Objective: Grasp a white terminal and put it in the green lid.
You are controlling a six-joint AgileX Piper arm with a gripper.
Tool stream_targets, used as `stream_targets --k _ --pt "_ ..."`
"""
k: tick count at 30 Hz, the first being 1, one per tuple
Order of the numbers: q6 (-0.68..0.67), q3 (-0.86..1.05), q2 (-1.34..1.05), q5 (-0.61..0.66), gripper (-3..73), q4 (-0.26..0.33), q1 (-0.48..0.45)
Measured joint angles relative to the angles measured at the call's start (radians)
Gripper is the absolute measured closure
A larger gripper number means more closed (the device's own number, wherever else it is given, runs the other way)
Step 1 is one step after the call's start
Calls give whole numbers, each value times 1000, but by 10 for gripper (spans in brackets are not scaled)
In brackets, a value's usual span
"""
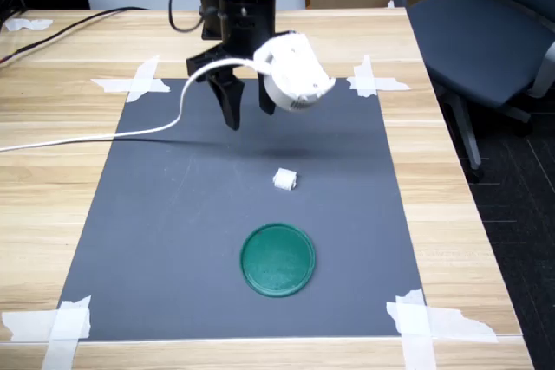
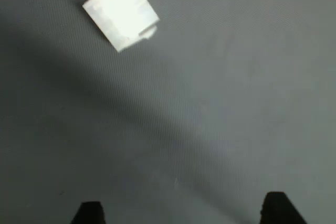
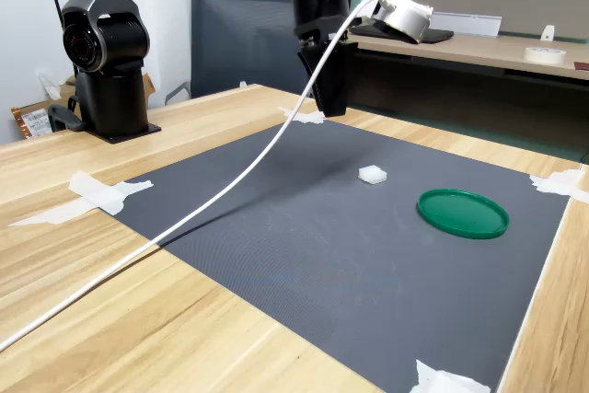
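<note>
Your white terminal lies on the dark grey mat, a small blocky white plastic piece, just up-mat from the green lid in the first exterior view, near it but not touching. In the second exterior view the terminal sits left of the lid, with bare mat between them. In the wrist view it shows as a bright, blurred, squarish white block ahead of the two dark fingertips, clear of both.

The gripper hangs above the mat on the far side of the terminal from the lid, pointing down at a slight tilt. Its black fingers are spread apart and nothing is between them. A rounded white housing sits on the arm beside the fingers, and a white cable trails from it across the mat and the table toward the first exterior view's left.

The lid is a flat round dark-green disc with a raised rim, glossy. The mat is matte, with a fine weave, taped down with torn white tape at the corners onto the light wooden table.

Around the terminal you have open mat on all sides; only the lid is close. A dark office chair stands off the table, well apart from the lid.
</note>
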Motion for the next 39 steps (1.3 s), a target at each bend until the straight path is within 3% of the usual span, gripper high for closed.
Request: stream_targets --k 19,27,39 --pt "-194 -107 183 -3 118 7 0" --pt "-255 -111 209 -4 120 58 0" --pt "-275 -112 274 -7 130 63 32"
